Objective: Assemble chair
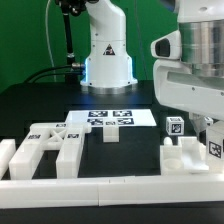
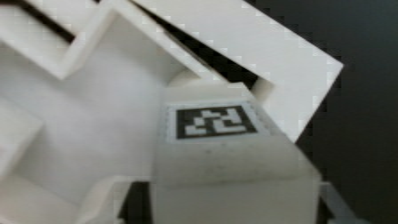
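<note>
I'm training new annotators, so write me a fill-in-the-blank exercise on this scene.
1. The table is ___ in colour.
2. The backdrop behind the arm is ___.
3. In the wrist view, the white part in the middle shows one black-and-white square ___.

Missing words: black; green; tag.

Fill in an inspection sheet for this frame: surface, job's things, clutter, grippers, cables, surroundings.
Surface: black table, marker board, white rail along the front.
Job's things: left parts at exterior view's left, block mid-table, right parts at its right; tagged part close in wrist view.
Clutter: nothing seen.
Grippers: gripper low over the right parts; closed on a part.
Cables: black cable at the back.
Surroundings: green backdrop.
</note>
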Motion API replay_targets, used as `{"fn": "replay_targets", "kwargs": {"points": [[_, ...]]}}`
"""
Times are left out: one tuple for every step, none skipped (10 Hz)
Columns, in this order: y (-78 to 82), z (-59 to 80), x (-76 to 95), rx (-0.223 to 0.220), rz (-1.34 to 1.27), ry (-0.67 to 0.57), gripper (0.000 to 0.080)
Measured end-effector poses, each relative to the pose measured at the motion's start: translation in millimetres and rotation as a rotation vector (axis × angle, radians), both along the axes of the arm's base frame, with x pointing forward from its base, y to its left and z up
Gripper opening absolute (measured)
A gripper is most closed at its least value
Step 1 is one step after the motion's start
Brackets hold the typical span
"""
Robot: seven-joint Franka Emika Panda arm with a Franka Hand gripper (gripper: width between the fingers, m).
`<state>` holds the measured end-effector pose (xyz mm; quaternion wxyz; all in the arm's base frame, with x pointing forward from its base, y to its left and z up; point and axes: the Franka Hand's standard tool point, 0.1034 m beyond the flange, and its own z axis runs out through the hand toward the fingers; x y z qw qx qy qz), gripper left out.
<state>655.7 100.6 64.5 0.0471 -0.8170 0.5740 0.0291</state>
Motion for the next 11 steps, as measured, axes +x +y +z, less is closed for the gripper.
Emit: {"fn": "replay_targets", "kwargs": {"points": [[4.7,0.0,-0.8,0.007,-0.123,0.014,0.0291],[9.0,-0.1,-0.7,0.013,-0.186,0.016,0.0291],[11.4,-0.5,-1.9,0.025,-0.324,0.024,0.0291],[11.0,-0.6,-2.8,0.025,-0.377,0.028,0.0291],[11.2,-0.5,-2.8,0.024,-0.416,0.040,0.0291],[10.2,-0.7,-3.0,0.023,-0.472,0.045,0.0291],[9.0,-0.7,-3.3,0.024,-0.506,0.049,0.0291],[7.3,-0.6,-3.8,0.023,-0.548,0.055,0.0291],[6.3,0.1,-3.9,0.023,-0.593,0.060,0.0291],[5.4,0.4,-4.1,0.022,-0.617,0.063,0.0291],[5.3,0.4,-4.0,0.022,-0.614,0.063,0.0291]]}}
